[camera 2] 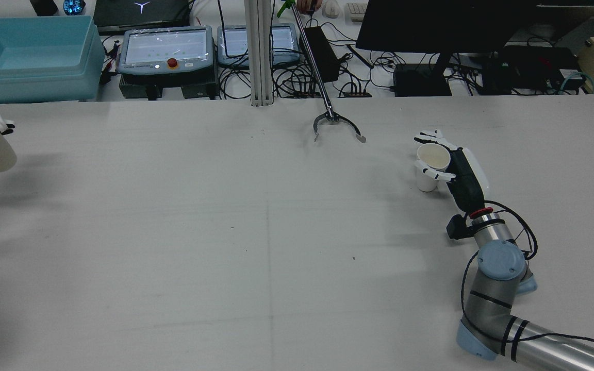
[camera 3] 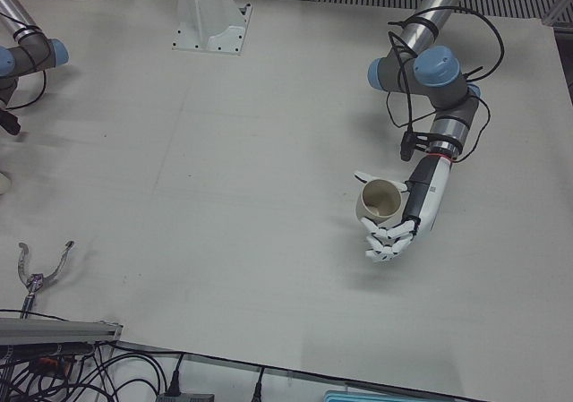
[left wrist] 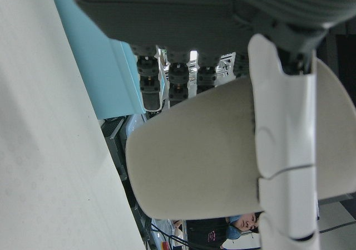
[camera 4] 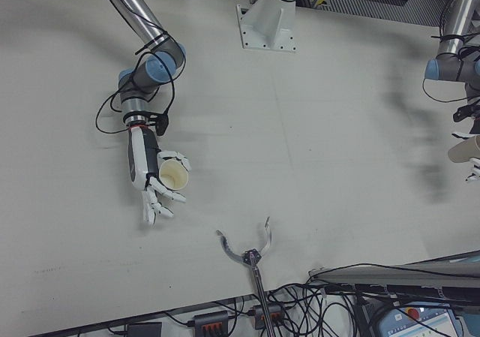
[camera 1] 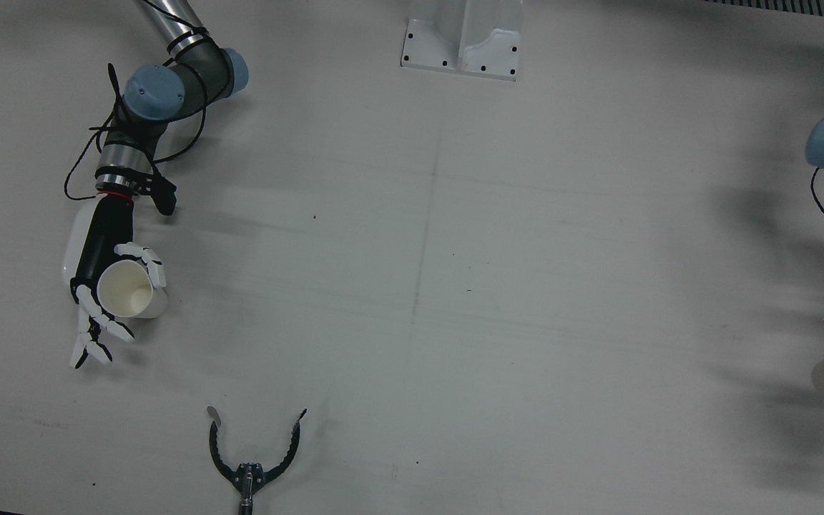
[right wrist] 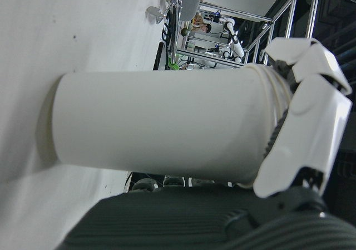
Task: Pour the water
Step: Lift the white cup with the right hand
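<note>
1. We are observing the right hand (camera 2: 449,166) wrapping its fingers (right wrist: 303,133) around a white paper cup (camera 2: 431,166); the cup is standing upright with its base on the table (camera 2: 256,232), at the right side in the rear view.
2. In the right hand view the cup's base is meeting the table surface, so we are recording it as resting, not lifted.
3. We are observing the left hand (camera 3: 400,226) gripping a beige paper cup (camera 3: 380,201) at the far left edge of the rear view; this cup is tilting, and its shadow is falling apart from it, so it is being held above the table.
4. The two cups are sitting well apart, on opposite sides of the table.
5. A black grabber tool (camera 2: 337,125) is reaching in at the operators' edge, its claws spread, touching neither cup.
6. We cannot tell whether either cup is holding water.
</note>
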